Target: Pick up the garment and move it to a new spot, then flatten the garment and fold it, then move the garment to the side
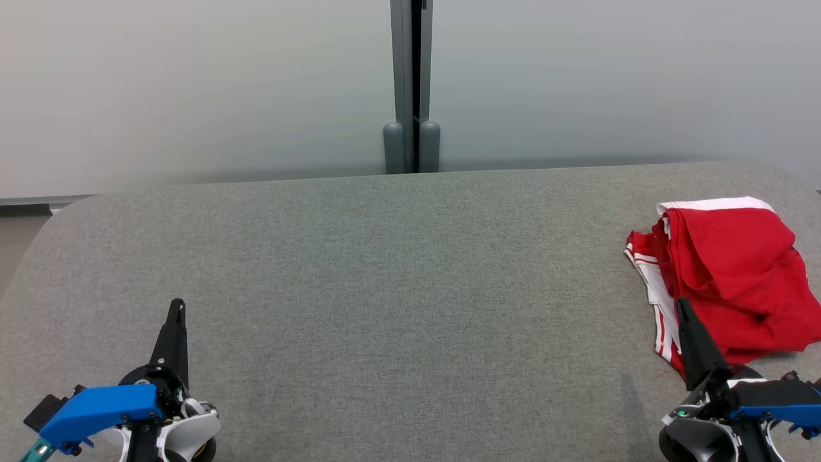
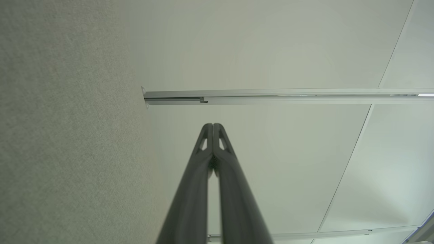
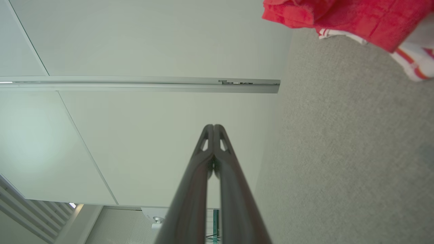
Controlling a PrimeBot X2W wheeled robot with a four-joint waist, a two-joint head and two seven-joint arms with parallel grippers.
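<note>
The garment (image 1: 728,276) is a loosely folded red piece with white bands and stripes, lying at the far right of the grey felt table (image 1: 385,276). In the right wrist view the garment (image 3: 356,17) fills the upper right corner. My right gripper (image 1: 681,307) is shut and empty, its tip raised in front of the garment's near left edge; whether it touches the cloth I cannot tell. My left gripper (image 1: 177,307) is shut and empty over the table's near left. Both wrist views show shut fingertips, the left gripper (image 2: 213,126) and the right gripper (image 3: 214,126).
A pale partition wall (image 1: 192,83) with a grey vertical post (image 1: 412,83) stands right behind the table's far edge. The table's corners are rounded, and the garment lies close to the right edge.
</note>
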